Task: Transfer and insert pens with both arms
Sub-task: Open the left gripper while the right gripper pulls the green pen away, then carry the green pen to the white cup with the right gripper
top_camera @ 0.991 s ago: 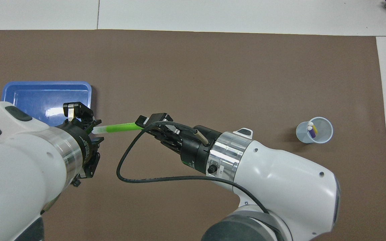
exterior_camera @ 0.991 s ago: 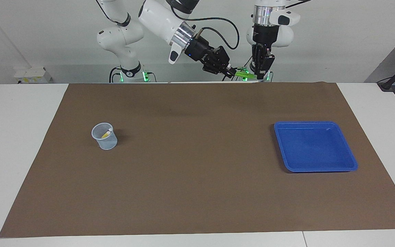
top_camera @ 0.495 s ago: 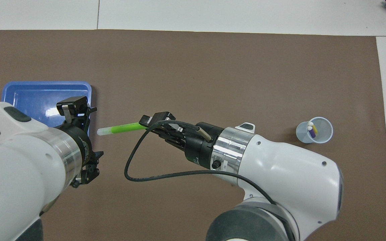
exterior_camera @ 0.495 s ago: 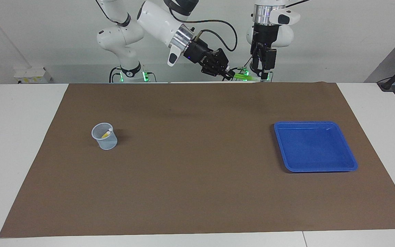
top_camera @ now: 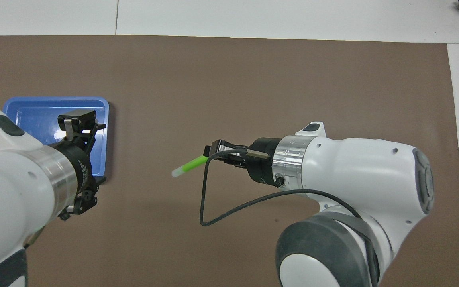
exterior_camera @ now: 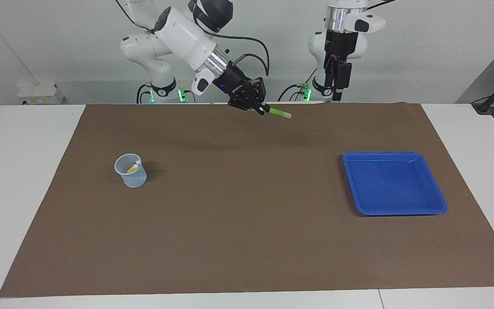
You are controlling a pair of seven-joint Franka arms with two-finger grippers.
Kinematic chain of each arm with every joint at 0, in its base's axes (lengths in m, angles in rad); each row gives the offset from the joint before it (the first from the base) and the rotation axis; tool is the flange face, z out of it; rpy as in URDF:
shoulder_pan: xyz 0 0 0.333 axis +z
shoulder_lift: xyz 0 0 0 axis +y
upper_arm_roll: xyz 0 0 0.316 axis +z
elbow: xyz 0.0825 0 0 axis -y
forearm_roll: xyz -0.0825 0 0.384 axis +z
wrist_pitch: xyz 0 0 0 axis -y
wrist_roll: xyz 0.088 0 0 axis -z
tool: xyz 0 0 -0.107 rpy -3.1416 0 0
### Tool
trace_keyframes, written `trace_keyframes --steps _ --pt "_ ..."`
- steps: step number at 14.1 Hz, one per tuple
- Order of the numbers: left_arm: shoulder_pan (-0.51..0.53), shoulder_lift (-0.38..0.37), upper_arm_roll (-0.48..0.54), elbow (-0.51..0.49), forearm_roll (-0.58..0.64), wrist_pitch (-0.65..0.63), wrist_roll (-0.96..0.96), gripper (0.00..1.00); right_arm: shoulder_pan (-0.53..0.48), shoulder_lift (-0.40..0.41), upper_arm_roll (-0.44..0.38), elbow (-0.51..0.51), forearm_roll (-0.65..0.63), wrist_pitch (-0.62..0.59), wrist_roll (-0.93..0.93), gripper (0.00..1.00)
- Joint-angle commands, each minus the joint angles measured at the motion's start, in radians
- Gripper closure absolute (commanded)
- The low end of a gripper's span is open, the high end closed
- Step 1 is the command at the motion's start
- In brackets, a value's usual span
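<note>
Brown matting covers the white table. Nearest the robots, the right gripper is clamped on one end of the slim green marker pen, which hangs tilted over the mat, pale end free. The left gripper waits with its fingers apart above the flat blue plastic tray. With such an end grip, I think the pen may swing or slip and miss the small pale plastic cup, which already holds the yellow pen and the purple pen, or knock it over. White lettering appears on the black flange by the left gripper.
</note>
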Motion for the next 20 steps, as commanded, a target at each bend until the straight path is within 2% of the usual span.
trace_keyframes --steps 1,6,8,10,13,15,18,20 --pt "0.002 -0.025 0.081 -0.036 -0.067 -0.007 0.344 0.00 -0.057 -0.034 0.008 -0.019 -0.150 -0.151 -0.112 1.00" --pt "0.003 -0.033 0.294 -0.036 -0.127 -0.096 1.013 0.00 -0.203 -0.062 0.008 -0.027 -0.443 -0.407 -0.466 1.00" --pt "0.008 -0.033 0.343 -0.038 -0.127 -0.119 1.212 0.00 -0.241 -0.065 0.008 -0.013 -0.581 -0.489 -0.636 1.00" --pt "0.058 -0.030 0.353 -0.041 -0.127 -0.142 1.394 0.00 -0.276 -0.074 0.006 -0.013 -0.672 -0.513 -0.753 1.00" --pt "0.139 -0.020 0.353 -0.047 -0.125 -0.156 1.641 0.00 -0.341 -0.073 0.006 -0.015 -0.789 -0.500 -0.932 1.00" --pt "0.170 -0.008 0.353 -0.045 -0.118 -0.159 1.750 0.00 -0.387 -0.071 0.008 -0.027 -0.815 -0.439 -1.015 1.00" --pt "0.172 0.007 0.353 -0.033 -0.057 -0.159 1.786 0.00 -0.450 -0.073 0.008 -0.082 -0.827 -0.318 -1.184 1.00" --pt "0.166 0.016 0.353 -0.015 -0.029 -0.170 1.787 0.00 -0.461 -0.079 0.006 -0.135 -0.827 -0.248 -1.204 1.00"
